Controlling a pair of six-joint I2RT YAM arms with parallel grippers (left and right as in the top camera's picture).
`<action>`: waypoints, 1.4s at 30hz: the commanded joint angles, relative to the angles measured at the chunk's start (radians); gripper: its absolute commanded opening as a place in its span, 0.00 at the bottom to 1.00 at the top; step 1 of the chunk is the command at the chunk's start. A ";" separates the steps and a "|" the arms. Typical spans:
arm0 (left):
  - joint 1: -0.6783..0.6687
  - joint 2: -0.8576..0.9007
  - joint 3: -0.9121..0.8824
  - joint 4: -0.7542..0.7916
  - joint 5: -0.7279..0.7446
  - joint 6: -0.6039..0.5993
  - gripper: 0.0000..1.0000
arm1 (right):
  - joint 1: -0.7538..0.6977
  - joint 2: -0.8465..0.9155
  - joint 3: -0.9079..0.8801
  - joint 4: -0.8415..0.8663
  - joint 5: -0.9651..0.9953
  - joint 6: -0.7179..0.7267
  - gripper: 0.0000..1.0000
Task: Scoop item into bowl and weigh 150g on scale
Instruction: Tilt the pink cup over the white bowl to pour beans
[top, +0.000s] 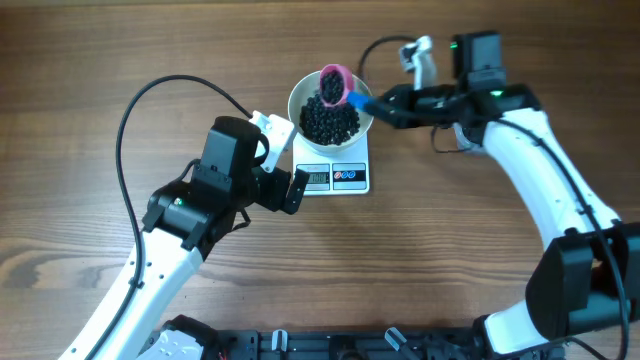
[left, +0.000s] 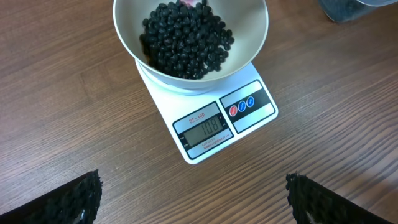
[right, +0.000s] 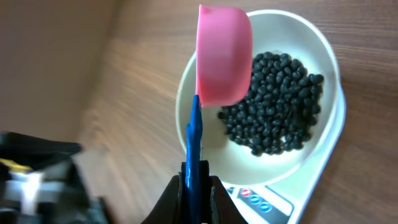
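R gripper (right: 198, 184) clenched on blue handle (right: 194, 140) of pink scoop (right: 224, 56), handle in line w/ jaws, cup directly over bowl (top: 300, 98) of pellets (top: 328, 122) on scale (top: 348, 178), so R arm's nearer; L gripper (top: 283, 160) gapes empty beside scale.

Operator: Where is the scale (top: 332, 178) located?

Technician: In the far half of the desk (top: 450, 260), midway between its left and right edges. The bowl (top: 293, 105) stands on it and holds a heap of black pellets (top: 328, 122).

Operator: And the arms?

Technician: The right gripper (top: 380, 104) is clamped on the blue handle (top: 358, 100) of the pink scoop (top: 333, 82), which sits over the bowl's far rim. The left gripper (top: 283, 158) is positioned just beside the scale's left edge, jaws spread wide.
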 joint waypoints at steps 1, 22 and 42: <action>0.006 0.005 0.018 0.003 0.001 0.019 1.00 | 0.074 0.005 0.008 0.006 0.203 -0.183 0.04; 0.006 0.005 0.018 0.003 0.001 0.019 1.00 | 0.151 0.001 0.008 0.028 0.457 -0.310 0.04; 0.006 0.005 0.018 0.003 0.001 0.019 1.00 | 0.151 -0.093 0.008 -0.008 0.396 -0.314 0.04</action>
